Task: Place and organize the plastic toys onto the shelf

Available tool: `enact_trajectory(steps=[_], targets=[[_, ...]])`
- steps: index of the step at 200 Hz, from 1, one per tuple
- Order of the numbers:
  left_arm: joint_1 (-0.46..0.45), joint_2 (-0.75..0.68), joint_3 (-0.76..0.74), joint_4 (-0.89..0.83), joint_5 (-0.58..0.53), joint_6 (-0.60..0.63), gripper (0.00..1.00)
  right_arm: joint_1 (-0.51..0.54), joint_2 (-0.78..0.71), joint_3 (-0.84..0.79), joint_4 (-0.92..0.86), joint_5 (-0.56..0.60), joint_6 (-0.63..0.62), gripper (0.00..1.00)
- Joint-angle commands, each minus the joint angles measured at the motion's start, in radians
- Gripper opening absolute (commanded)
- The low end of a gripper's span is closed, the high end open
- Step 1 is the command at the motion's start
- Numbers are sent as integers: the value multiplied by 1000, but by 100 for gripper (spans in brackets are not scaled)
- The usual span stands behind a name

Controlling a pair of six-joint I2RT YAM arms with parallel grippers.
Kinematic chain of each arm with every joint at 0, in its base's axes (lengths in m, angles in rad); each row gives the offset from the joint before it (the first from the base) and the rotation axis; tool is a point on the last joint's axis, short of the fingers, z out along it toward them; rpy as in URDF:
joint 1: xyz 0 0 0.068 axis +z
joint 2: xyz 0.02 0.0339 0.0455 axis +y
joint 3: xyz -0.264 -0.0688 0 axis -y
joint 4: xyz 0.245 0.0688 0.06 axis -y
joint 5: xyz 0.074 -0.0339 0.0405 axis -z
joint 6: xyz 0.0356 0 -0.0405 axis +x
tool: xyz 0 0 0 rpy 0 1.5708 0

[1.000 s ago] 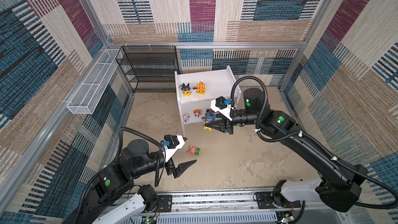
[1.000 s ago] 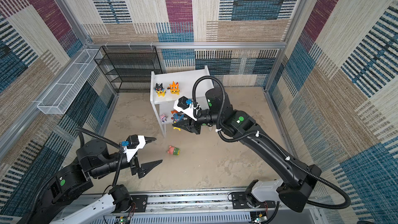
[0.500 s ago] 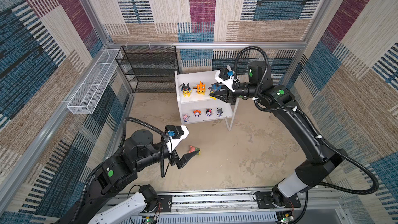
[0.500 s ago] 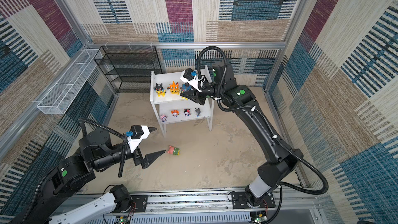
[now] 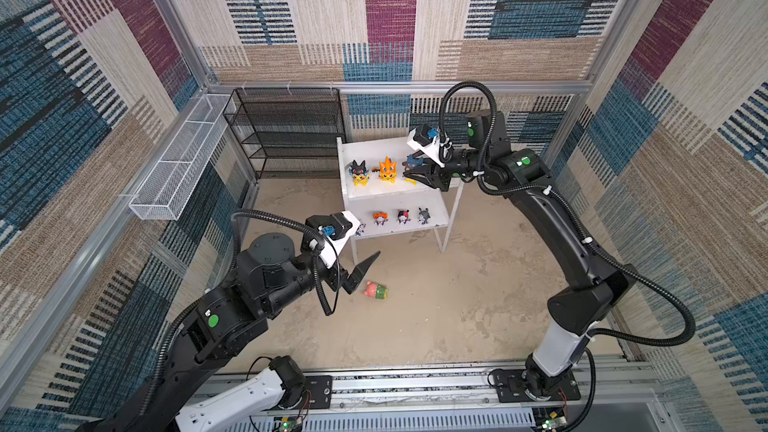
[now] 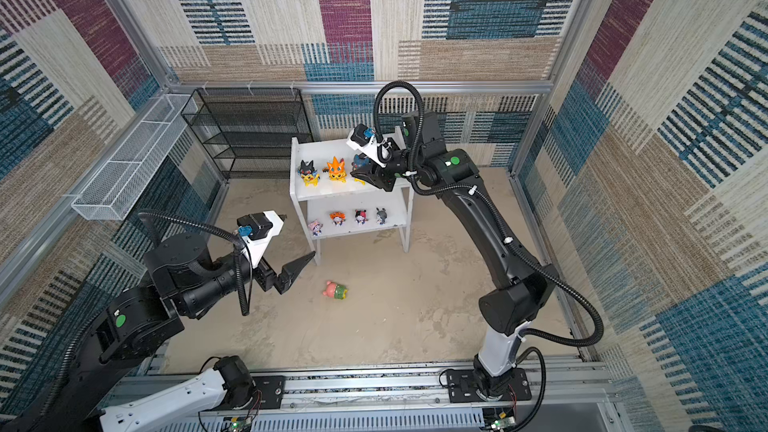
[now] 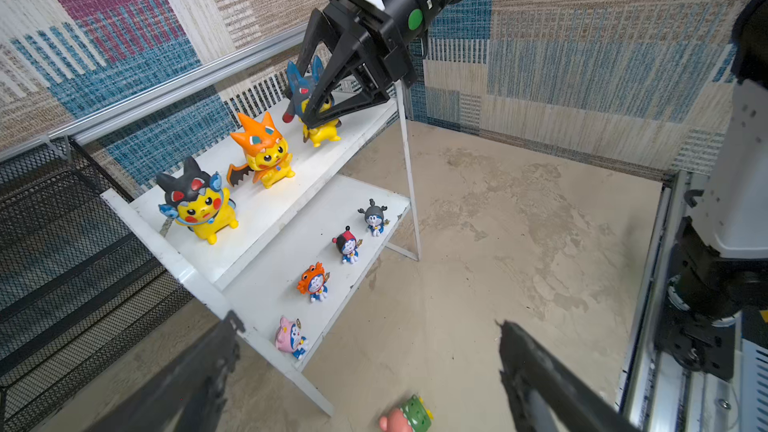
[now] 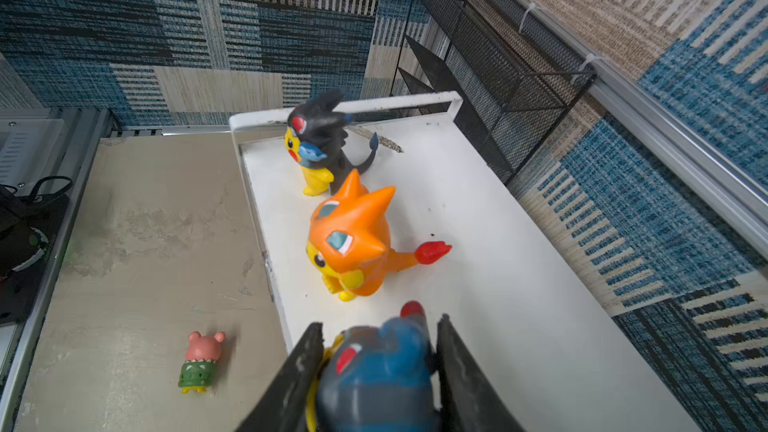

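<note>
Right pincer point(image 8: 379, 324) far forward around blue-hooded toy point(image 8: 374, 371)

The left arm point(image 5: 249, 284) reaches forward low from its base with the elbow bent. Its left gripper point(image 6: 297, 236) is empty, the jaws spread wide. The right arm point(image 5: 573, 251) rises steeply, folds at the elbow and stretches toward the left of both top views. The right gripper point(image 8: 378, 342) is clamped on a blue-hooded toy point(image 7: 320, 130).
</note>
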Motion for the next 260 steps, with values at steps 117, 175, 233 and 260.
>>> enact_trajectory(steps=[117,175,233,260], targets=[[2,-50,-66,45,-11,18,99,-21,34,24,2,24,-21,42],[2,-64,-83,52,-19,22,99,-21,52,45,0,30,-13,46],[2,-72,-99,58,-18,25,99,-21,67,82,-6,24,-2,54],[1,-75,-102,59,-21,25,99,-21,71,90,-8,20,-1,56]])
